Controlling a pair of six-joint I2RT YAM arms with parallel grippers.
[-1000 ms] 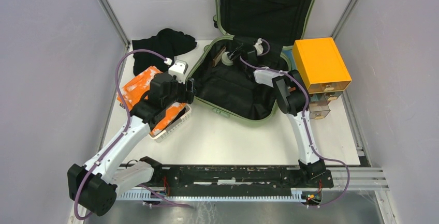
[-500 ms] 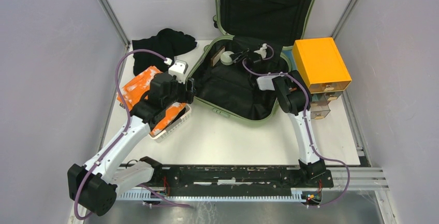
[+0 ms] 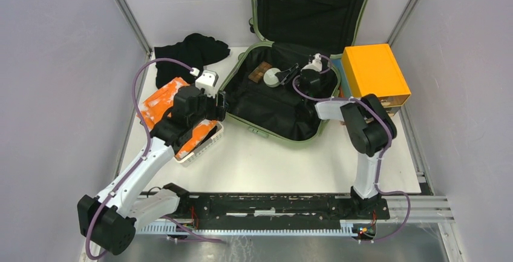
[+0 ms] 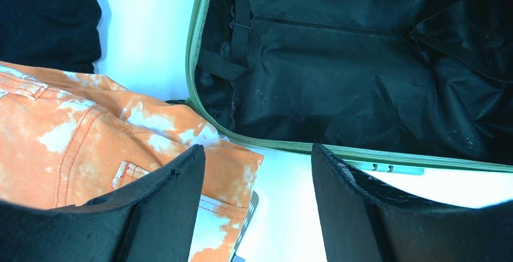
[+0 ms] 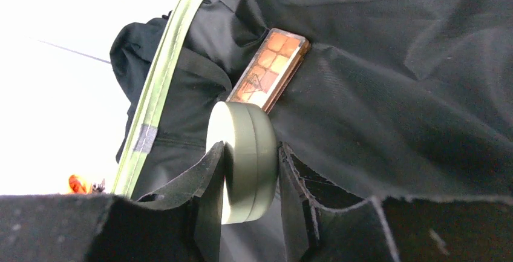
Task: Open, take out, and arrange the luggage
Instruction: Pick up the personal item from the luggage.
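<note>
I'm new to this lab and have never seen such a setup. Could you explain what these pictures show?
Two white robot arms stand at the near edge of a table. One picture looks down from above; the other two come from wrist cameras. On the table lies the open green luggage, with an orange box, a white basket holding an orange garment, and a black cloth around it. The left tool hangs open by the basket, holding nothing. The right tool, inside the luggage, grips a round pale-green tin; a flat brown case lies nearby.

Orange denim (image 4: pixel 91 147) beside luggage (image 4: pixel 339 80) (black lining)
</note>
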